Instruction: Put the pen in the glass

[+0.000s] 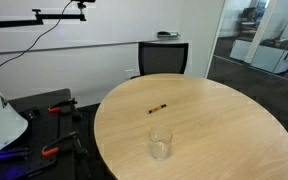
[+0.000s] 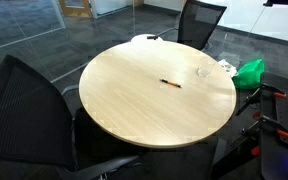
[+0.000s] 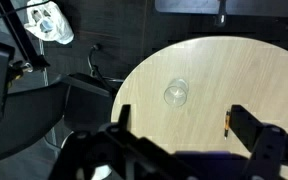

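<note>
The pen [image 1: 157, 107] lies flat near the middle of the round wooden table [image 1: 224, 140]. The glass [image 1: 161, 144] stands upright and empty, apart from the pen, closer to the table's edge. Both also show in an exterior view, the pen [image 2: 170, 83] left of the glass [image 2: 201, 72]. In the wrist view my gripper [image 3: 182, 130] is open and empty, high above the table [image 3: 254, 70]. The glass [image 3: 176, 93] lies between the two fingers, and the pen [image 3: 227, 123] sits just inside the right finger. The gripper does not show in the exterior views.
A black office chair [image 1: 164, 55] stands at the far side of the table. Another black chair [image 2: 24, 105] is close to the table's edge. A green object [image 2: 250, 72] sits beside the table. Orange-handled clamps [image 1: 54, 110] lie on a dark stand.
</note>
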`<state>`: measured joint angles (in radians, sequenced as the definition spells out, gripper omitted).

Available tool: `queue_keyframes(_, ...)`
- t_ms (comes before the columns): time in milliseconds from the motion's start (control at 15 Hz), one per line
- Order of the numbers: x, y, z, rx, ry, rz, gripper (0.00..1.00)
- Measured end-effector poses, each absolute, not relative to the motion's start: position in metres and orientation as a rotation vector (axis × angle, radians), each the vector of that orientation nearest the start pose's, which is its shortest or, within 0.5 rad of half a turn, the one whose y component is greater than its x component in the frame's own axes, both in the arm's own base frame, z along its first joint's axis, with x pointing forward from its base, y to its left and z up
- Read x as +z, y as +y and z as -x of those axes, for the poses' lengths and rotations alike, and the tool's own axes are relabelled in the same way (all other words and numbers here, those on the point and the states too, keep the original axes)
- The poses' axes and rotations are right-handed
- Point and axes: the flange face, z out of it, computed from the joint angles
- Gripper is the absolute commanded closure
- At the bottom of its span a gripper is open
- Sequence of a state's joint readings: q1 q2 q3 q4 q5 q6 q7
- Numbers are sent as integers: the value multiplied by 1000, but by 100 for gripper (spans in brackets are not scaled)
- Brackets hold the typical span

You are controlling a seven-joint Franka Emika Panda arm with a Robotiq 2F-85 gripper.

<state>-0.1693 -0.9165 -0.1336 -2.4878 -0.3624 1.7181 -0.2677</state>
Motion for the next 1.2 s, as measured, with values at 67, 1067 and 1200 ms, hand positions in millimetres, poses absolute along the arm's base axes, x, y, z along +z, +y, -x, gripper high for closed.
queue_keyframes(67,580,-129,-264,-123,-63,3422,0)
queue_keyframes(1067,579,-72,-324,-439,-146,3395,0)
queue_keyframes(1200,564,-58,-349,-460,-208,3356,0)
